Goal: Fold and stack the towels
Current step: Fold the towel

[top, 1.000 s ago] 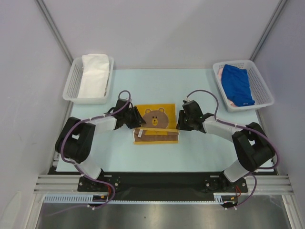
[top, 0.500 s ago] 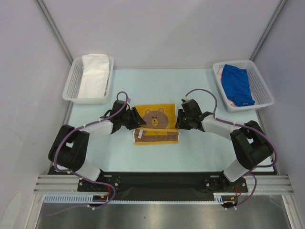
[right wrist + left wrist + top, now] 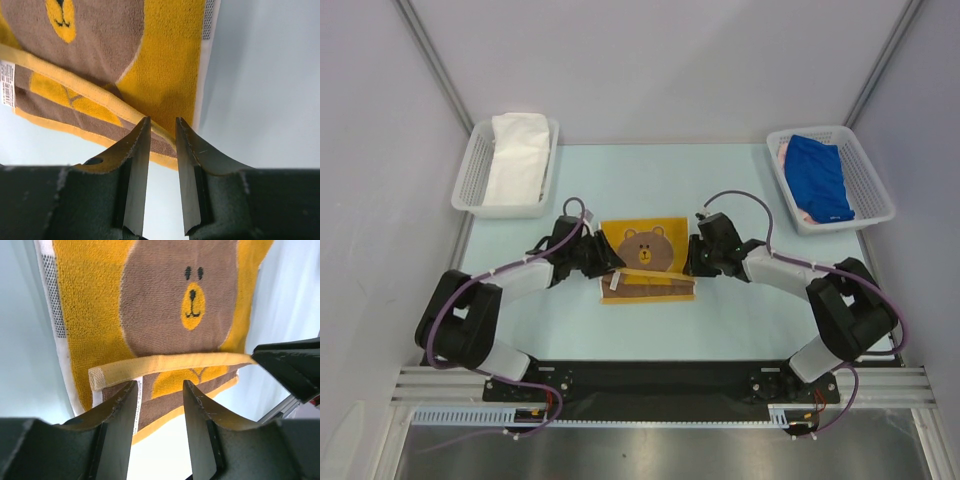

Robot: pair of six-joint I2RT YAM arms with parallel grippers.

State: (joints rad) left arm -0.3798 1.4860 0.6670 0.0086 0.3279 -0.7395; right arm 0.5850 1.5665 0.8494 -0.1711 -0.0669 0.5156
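Basket on the left (image 3: 468,178): far-left corner of the worktop (image 3: 740,320). It holds the white towel (image 3: 520,155), folded flat, so that one looks finished.
Left gripper (image 3: 160,386): at the left edge of the bear towel (image 3: 645,245). Its fingers stand apart just below the raised yellow hem. Whether they pinch it, I cannot tell.
Bear towel: middle of the worktop, somewhat toward the near edge, with the bear's face up. The near strip is turned over, showing its brown underside and a label, and the hem is lifted in a line between the two grippers.
Right gripper (image 3: 159,124): at the towel's right edge. The jaws are nearly together with the hem running into the narrow gap, so it appears to be grasping the bear towel by that hem.
Basket on the right (image 3: 877,185): far-right corner. The blue towel (image 3: 817,175) lies rumpled on top, with the pink towel (image 3: 784,152) peeking out beneath. Neither is folded.
Progress: probably the first fold of the second towel. One towel looks done. The bear towel needs further folds and stacking, and the blue and pink ones are not yet begun.
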